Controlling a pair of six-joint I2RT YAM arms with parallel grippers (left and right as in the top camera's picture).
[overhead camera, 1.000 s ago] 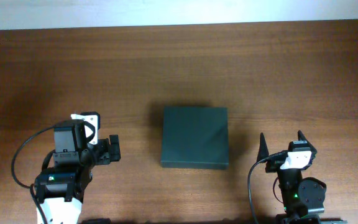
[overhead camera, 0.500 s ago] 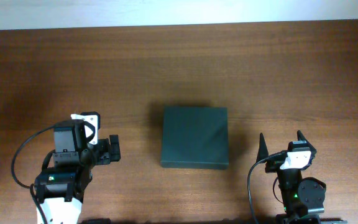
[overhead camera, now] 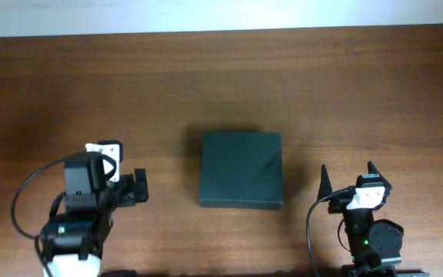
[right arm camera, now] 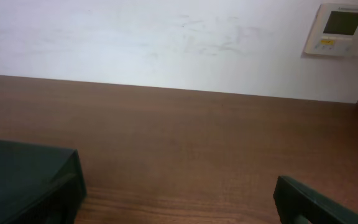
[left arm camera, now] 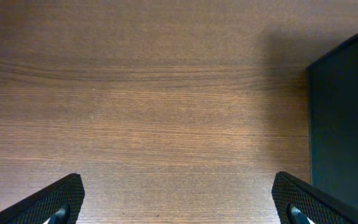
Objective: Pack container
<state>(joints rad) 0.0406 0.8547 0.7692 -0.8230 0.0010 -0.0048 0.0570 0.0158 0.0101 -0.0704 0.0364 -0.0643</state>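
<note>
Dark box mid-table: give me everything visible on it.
The container is a dark green-black, matte rectangular box with a faint diagonal sheen on its flat top. It looks closed; no hinge or seam can be made out. It sits flat and square near the middle of the wooden table, its near wall showing from overhead. Only the table touches it; the open left gripper and right gripper stand clear on either side.
</note>
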